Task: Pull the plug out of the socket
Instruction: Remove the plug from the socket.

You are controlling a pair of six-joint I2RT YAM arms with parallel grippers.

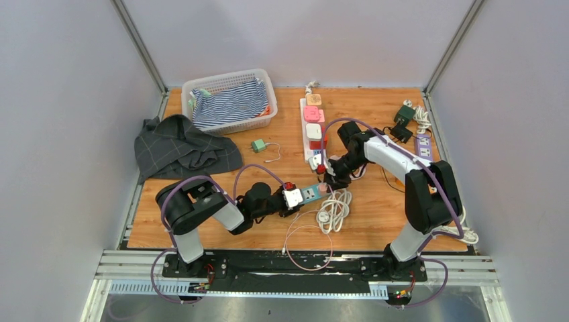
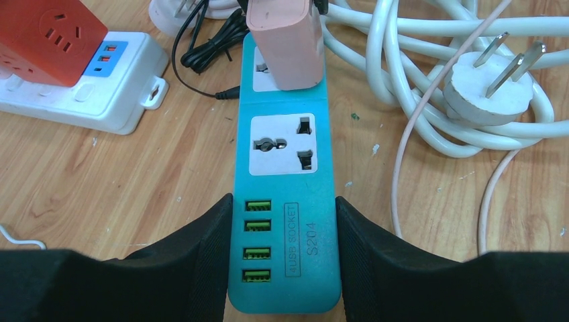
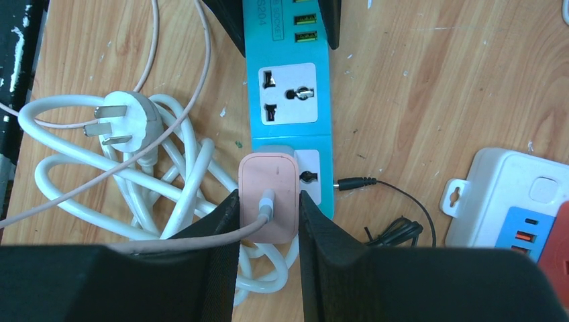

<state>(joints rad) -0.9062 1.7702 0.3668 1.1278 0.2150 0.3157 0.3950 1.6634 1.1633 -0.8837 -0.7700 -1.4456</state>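
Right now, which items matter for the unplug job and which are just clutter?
Job: teal power strip, pink plug seated in it.
Clutter: coiled white cord, white power strip, basket, grey garment.

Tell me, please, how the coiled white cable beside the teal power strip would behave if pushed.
Probably floppy: the white cable lies in loose, untied loops, so a push would likely spread them rather than slide the coil whole. Its three-pin plug looks the heaviest part and might drag behind. The thin pink wire crosses it and could snag.
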